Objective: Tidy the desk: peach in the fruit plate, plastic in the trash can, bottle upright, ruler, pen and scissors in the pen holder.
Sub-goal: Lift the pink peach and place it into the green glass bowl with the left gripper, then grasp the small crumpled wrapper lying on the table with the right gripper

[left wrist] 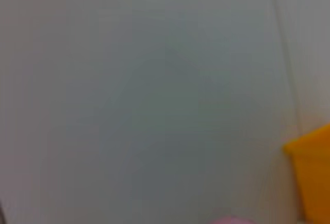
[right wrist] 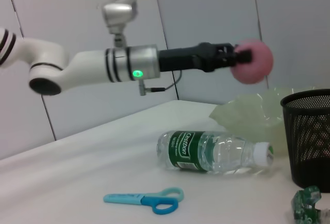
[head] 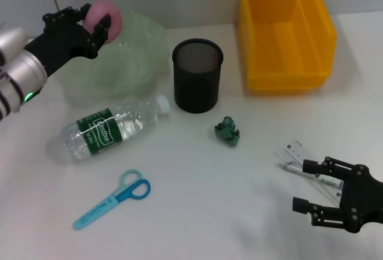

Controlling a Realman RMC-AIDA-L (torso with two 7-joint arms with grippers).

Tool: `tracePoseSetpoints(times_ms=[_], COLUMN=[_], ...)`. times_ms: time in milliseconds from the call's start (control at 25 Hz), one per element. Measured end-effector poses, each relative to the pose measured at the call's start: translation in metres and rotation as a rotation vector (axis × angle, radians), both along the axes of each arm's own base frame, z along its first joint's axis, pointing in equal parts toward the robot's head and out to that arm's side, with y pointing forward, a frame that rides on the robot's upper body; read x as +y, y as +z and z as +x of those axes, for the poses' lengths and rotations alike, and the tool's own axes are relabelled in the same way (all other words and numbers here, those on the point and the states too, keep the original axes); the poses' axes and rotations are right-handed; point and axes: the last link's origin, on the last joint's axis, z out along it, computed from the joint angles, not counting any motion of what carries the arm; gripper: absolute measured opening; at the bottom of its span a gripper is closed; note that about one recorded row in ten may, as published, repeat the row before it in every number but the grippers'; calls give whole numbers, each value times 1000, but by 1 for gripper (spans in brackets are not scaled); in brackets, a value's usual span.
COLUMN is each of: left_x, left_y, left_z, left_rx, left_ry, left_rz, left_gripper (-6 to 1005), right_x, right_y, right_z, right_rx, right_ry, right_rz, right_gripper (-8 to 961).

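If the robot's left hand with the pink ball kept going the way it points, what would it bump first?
Probably the grey wall behind the table: the left gripper, holding the pink peach, points level above the pale green plate.

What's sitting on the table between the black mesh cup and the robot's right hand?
In the head view, a crumpled green plastic scrap lies between the black mesh pen holder and the right end effector. A clear ruler lies nearer the end effector.
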Motion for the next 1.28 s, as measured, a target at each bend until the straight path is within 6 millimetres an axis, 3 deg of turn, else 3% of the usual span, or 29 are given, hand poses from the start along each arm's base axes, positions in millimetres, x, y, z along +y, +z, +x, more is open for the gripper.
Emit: tracePoseSetpoints(times_ms=[160, 600, 640, 680, 720, 840, 1120, 1160, 1280], left_x=[4, -2, -10, -47, -47, -110, -139, -139, -147], left_y=[-5, -9, -8, 0, 0, 2, -6, -6, -14], left_z=[-1, -1, -2, -8, -8, -20, -29, -29, -32], left_rx=[16, -9, -40, -121, -121, -150, -145, -145, -134], left_ry=[38, 33, 10, -119, -119, -271, -300, -300, -297], left_rz=[-10, -71, -91, -181, -181, -300, -360, -360, -399], left_gripper=[410, 762, 791, 819, 819, 819, 819, 819, 818], right_x=[0, 10, 13, 19, 19, 48, 83, 95, 105], right_y=[0, 13, 19, 32, 32, 67, 82, 84, 83], right_z=[0, -3, -4, -4, -4, -17, -50, -67, -85], right_rx=[1, 43, 58, 76, 76, 59, -67, -138, -234], right_ry=[1, -39, -59, -101, -101, -212, -298, -345, -374], right_rz=[-2, 50, 64, 86, 86, 44, -50, -90, -129], right_gripper=[830, 831, 831, 831, 831, 831, 830, 830, 830])
